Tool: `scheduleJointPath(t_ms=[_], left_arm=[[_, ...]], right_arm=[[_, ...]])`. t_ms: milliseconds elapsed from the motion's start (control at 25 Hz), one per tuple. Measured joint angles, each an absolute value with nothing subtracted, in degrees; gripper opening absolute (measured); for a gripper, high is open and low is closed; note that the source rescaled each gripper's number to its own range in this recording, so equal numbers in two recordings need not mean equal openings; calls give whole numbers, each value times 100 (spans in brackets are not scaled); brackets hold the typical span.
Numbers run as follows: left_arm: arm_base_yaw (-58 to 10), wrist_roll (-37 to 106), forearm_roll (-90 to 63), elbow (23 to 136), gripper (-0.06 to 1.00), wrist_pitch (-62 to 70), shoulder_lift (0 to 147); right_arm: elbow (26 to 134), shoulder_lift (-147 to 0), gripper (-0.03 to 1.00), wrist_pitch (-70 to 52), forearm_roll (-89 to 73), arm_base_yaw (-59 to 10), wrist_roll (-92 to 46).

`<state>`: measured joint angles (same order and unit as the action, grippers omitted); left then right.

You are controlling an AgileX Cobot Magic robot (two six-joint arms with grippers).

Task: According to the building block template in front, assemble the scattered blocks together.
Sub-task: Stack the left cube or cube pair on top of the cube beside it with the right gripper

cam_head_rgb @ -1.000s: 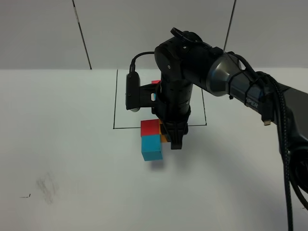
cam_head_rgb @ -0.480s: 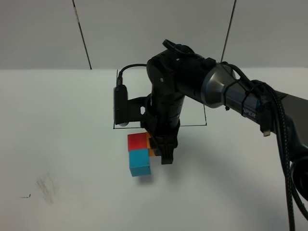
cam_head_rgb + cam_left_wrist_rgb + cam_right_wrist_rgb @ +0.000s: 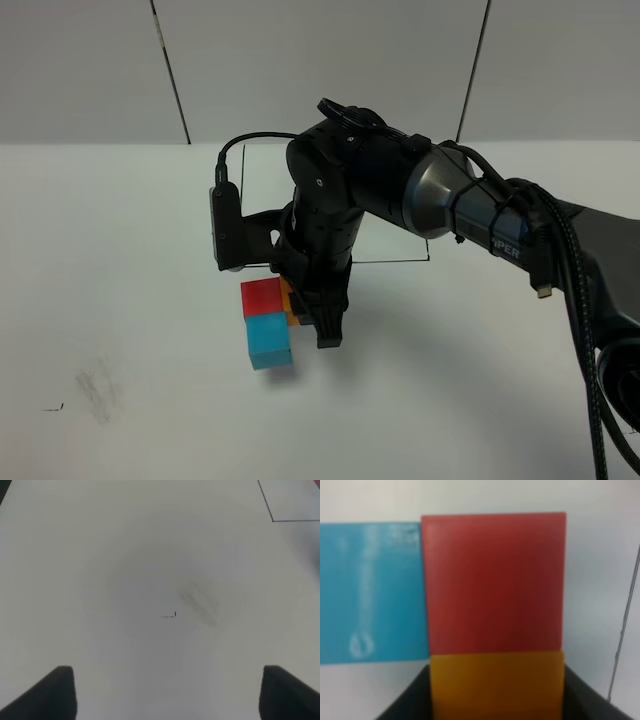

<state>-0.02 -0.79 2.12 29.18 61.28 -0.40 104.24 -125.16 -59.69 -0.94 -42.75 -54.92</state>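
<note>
Three cubes are held together in an L above the white table. The red cube (image 3: 261, 296) touches the light blue cube (image 3: 269, 340) in front of it and the orange cube (image 3: 290, 300) to its right. My right gripper (image 3: 306, 316) reaches across the middle and is shut on the orange cube (image 3: 496, 680). The right wrist view shows the red cube (image 3: 492, 580) pressed against the orange one and the blue cube (image 3: 372, 592) beside the red. My left gripper (image 3: 172, 695) is open and empty over bare table. The building block template is hidden behind the right arm.
A black outlined square (image 3: 243, 190) is drawn on the table behind the cubes, and its corner (image 3: 272, 520) shows in the left wrist view. A grey smudge (image 3: 97, 388) and a small black mark (image 3: 52, 407) lie at the front left.
My right arm has moved left and toward the front. The red, blue and orange cubes have travelled with it as one group, away from the square's front line.
</note>
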Motion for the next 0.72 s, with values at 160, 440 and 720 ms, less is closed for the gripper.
scheduleJointPath(t_ms=[160, 440, 720], left_arm=[[-2, -79, 212, 2918, 85, 6128, -40], [-2, -79, 212, 2918, 85, 6128, -40], [-2, -79, 212, 2918, 85, 6128, -40]], right_arm=[[10078, -12516, 1, -5794, 71, -4257, -5492], [10025, -12516, 1, -5572, -84, -3894, -5419], [10025, -12516, 1, -5532, -190, -3727, -5406]])
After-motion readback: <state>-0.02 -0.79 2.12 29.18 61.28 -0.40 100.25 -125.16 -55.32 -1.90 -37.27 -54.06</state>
